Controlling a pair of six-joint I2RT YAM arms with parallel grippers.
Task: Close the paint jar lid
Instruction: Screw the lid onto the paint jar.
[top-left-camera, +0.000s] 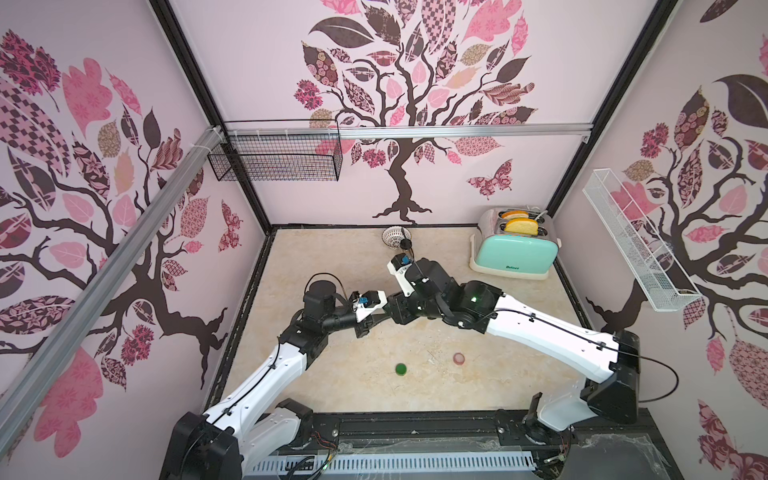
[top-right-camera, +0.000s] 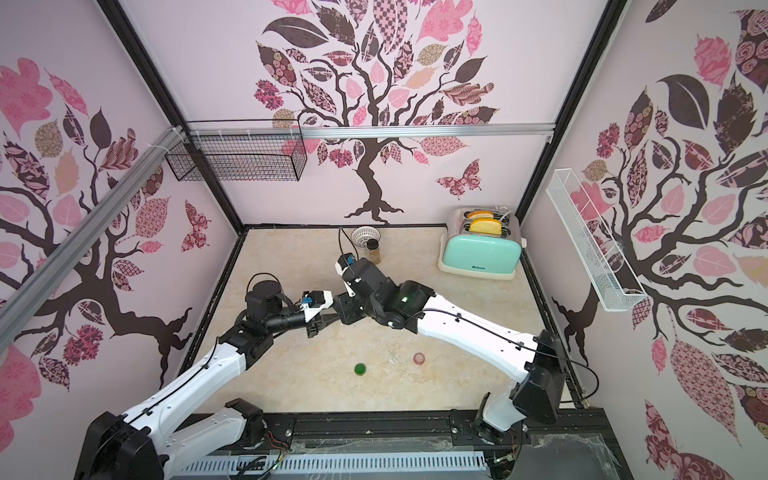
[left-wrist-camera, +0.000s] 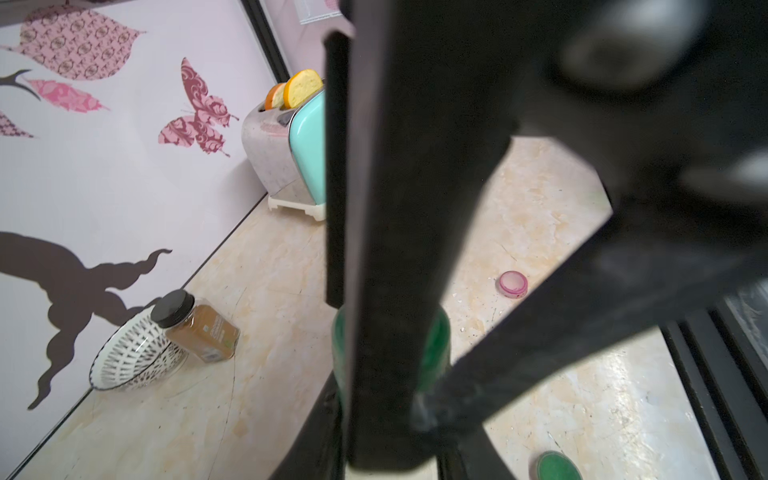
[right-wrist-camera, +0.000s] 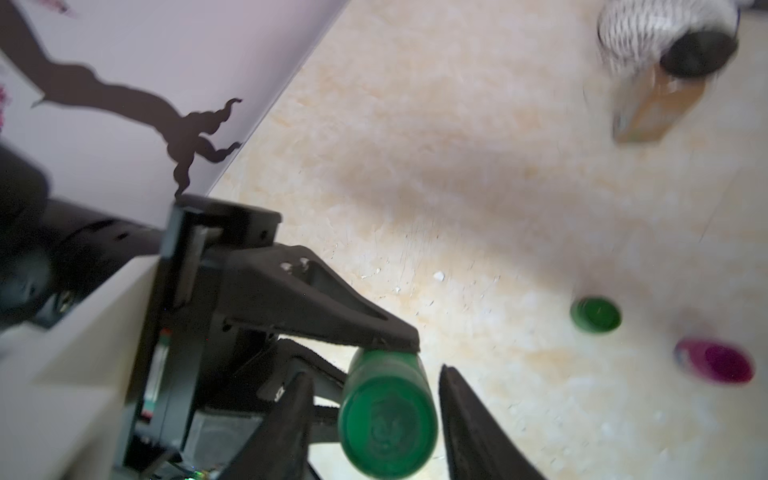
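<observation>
Standing nearest the arm bases on the marble-patterned tabletop (top-left-camera: 332, 386) are two low round containers, well apart: a green pot (top-left-camera: 400, 369) and a pink pot (top-left-camera: 459, 358). In the left wrist view the pink one shows a pale centre inside a pink rim.

Mid-table, the green paint jar (right-wrist-camera: 382, 363) is held off the surface, tilted but roughly upright. In both top views it is hidden beneath the two wrists. The left gripper (right-wrist-camera: 374, 353) is clamped across the jar's body, with one finger pressed flat on its side. The right gripper (right-wrist-camera: 380, 386) faces the jar's end. Its two fingers (right-wrist-camera: 469, 415) stand moderately apart on either side of that end, with a gap on each side and touching nothing. The end facing it appears to be the lid (right-wrist-camera: 386, 428), seated on the jar, but blur prevents judging how tightly.

Beyond the grippers, a spice jar (top-right-camera: 372, 251) with its black cap on holds brown powder. It stands just beside a white slotted bowl (top-right-camera: 365, 236) near the rear wall.

At the far right corner, a mint-green toaster (top-left-camera: 517, 253) carries two slices of bread (top-left-camera: 521, 226), upright in its slots.

A black wire basket (top-left-camera: 274, 160) hangs from the rear rail, and a white wire basket (top-left-camera: 636, 245) is fixed to the right wall.
</observation>
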